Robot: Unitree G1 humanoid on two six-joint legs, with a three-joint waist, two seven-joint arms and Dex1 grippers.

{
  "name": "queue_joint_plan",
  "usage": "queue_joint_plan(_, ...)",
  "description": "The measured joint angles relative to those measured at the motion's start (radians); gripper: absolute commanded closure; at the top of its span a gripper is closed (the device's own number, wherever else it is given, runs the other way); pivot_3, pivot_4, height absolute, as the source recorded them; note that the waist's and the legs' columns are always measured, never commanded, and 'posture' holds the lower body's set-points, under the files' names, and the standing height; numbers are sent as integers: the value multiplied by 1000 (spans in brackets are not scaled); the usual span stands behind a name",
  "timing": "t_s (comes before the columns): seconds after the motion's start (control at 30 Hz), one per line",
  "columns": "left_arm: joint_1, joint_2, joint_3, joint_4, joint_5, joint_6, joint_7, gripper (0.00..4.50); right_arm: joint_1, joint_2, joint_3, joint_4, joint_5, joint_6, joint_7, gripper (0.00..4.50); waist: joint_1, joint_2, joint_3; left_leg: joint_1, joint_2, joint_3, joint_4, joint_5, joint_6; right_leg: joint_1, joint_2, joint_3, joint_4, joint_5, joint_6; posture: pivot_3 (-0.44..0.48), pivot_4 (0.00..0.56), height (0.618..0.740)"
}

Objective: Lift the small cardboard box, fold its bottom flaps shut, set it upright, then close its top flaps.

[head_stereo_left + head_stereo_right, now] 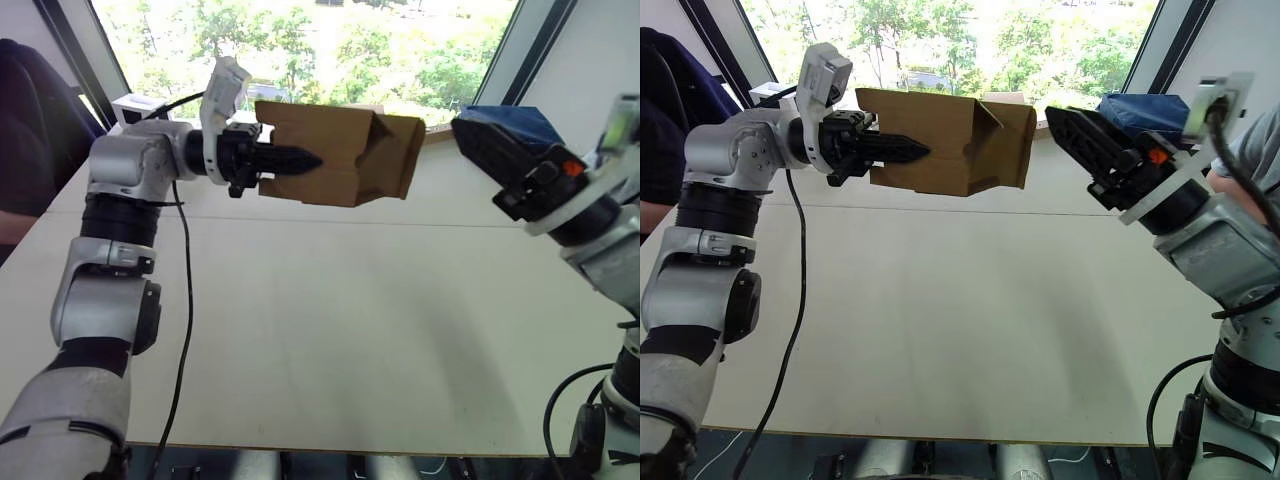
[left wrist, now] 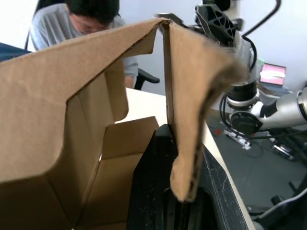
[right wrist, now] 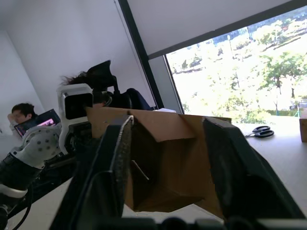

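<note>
Table point(image 1: 330, 350): bare beneath the box; you have room to lower onto it when the end flaps are shut.
Left gripper point(image 1: 300, 159): its fingers are pinched on one wall of the box, one finger inside, one outside. Keep that pinch firm so your push does not twist the box.
Box point(image 1: 345, 150): held in the air above the table, lying sideways, its open end facing your right gripper.
Flaps point(image 1: 1012, 140): at that open end, partly folded and not yet shut.
Right gripper point(image 1: 1080, 135): fingers about half open and closing, just beside the box's open end, not touching. Judgement: come in squarely and press the flaps flat.
Scissors point(image 3: 260, 131): beyond the box, near the window.
</note>
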Motion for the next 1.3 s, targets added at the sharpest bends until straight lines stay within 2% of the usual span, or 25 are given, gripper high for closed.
queue_joint_plan(0.1, 0, -15, 16, 7, -1, -1, 20, 4500, -35, 4, 54, -2, -49, -14, 9, 4450, -2, 0, 0, 0, 0, 0, 0, 0, 0, 0, 0, 0, 1, 0, 0, 0, 150, 740)
queue_joint_plan(0.43, 27, -14, 25, -80, -5, 28, 17, 4500, -136, 52, 168, 74, -265, -63, 35, 4450, -8, 0, 0, 0, 0, 0, 0, 0, 0, -4, 0, 1, 7, 0, 0, 0, 150, 740)
queue_joint_plan(0.63, 46, -13, 33, -118, -23, 46, 11, 4500, -167, 75, 216, 105, -334, -62, 75, 4450, -20, 0, 0, 0, 0, 0, 0, 0, -1, -4, 0, 0, 8, 0, 0, 0, 150, 740)
queue_joint_plan(0.93, 46, -19, 42, -123, -30, 50, 15, 4500, -167, 110, 235, 114, -366, -29, 121, 4450, -21, 0, 0, 0, 0, 0, 0, 0, -1, -4, 0, 0, 8, 0, 0, 0, 150, 740)
queue_joint_plan(1.3, 46, -40, 47, -135, -47, 55, 25, 4500, -179, 205, 276, 108, -380, -7, 127, 4450, -21, 0, 0, 0, 1, 0, 0, 0, -1, -4, 0, 0, 8, 0, 0, 0, 150, 740)
